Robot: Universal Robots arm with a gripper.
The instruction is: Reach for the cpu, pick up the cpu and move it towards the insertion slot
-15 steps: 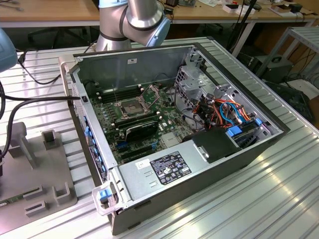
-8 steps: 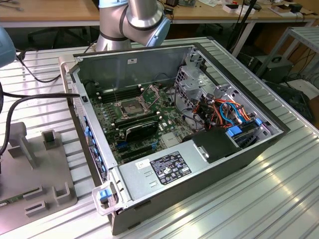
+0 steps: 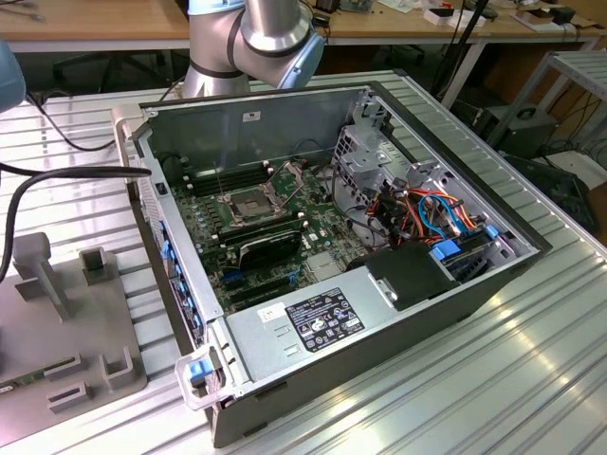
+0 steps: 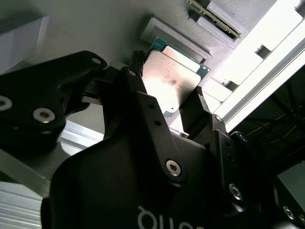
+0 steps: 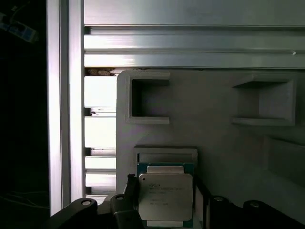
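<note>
The cpu (image 5: 165,194), a flat square chip with a silvery top on a green board, lies in a shallow recess of a grey holder plate (image 5: 214,133). In both wrist views my gripper (image 5: 165,191) straddles it. One black finger (image 5: 129,190) presses on one edge and the other finger (image 5: 202,194) on the opposite edge. The second wrist view shows the same cpu (image 4: 171,78) with my gripper (image 4: 167,88) shut on it. The insertion slot (image 3: 245,204) sits on the motherboard inside the open computer case, its metal retention plate (image 3: 287,178) tilted up.
The computer case (image 3: 379,332) lies open on a ribbed aluminium table (image 3: 474,398). A grey fixture plate (image 3: 57,322) with raised blocks sits at the exterior view's left. The arm's base (image 3: 256,38) stands behind the case. A black cable (image 3: 57,175) runs across the left.
</note>
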